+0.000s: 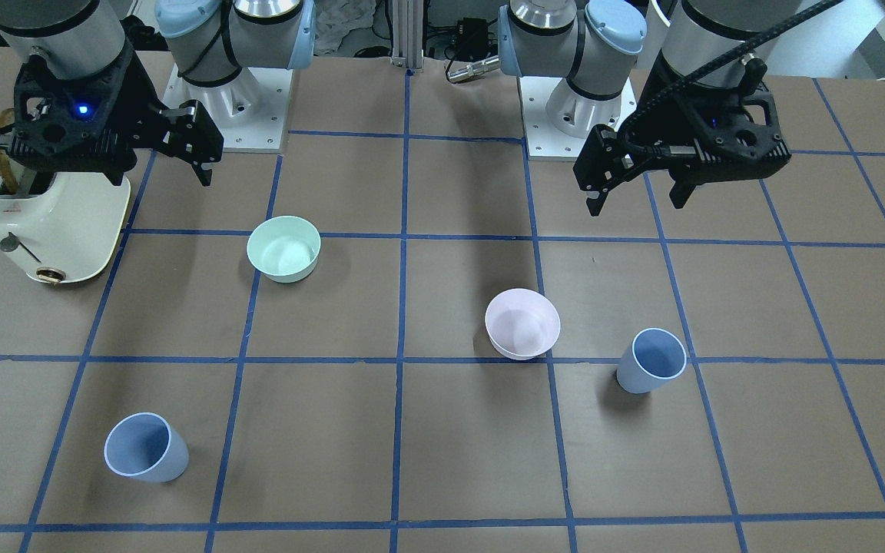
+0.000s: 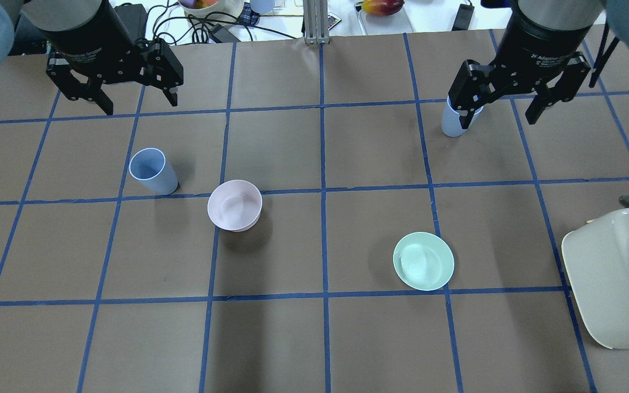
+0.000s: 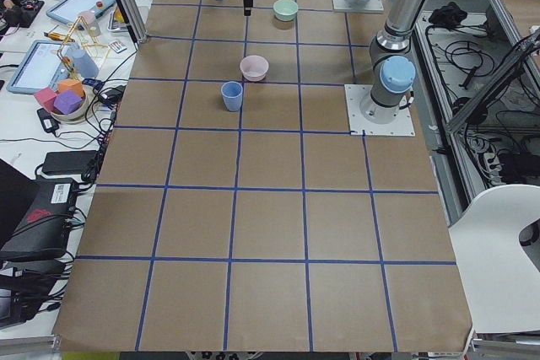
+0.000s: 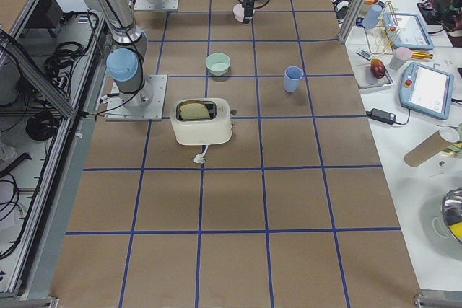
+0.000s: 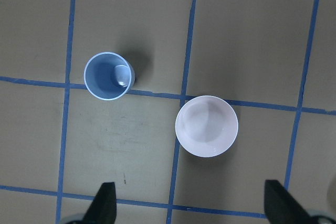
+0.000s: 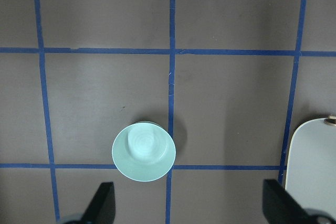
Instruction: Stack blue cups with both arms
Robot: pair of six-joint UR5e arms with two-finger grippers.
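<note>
Two pale blue cups stand upright and apart on the table. One cup (image 2: 153, 171) is on my left side, next to the pale pink bowl (image 2: 235, 205); the left wrist view shows it (image 5: 107, 75) ahead and to the left. The other cup (image 2: 455, 121) is on my right side, partly behind a finger of my right gripper (image 2: 496, 117) in the overhead view; the front view shows it (image 1: 147, 447) standing free. My left gripper (image 2: 141, 106) is open and empty above the table. My right gripper is open and empty too.
A mint-green bowl (image 2: 423, 261) sits right of centre and shows below the right wrist (image 6: 143, 152). A cream toaster (image 2: 609, 273) with bread stands on the table's right side. Blue tape lines grid the brown table. Benches with clutter lie beyond the far edge.
</note>
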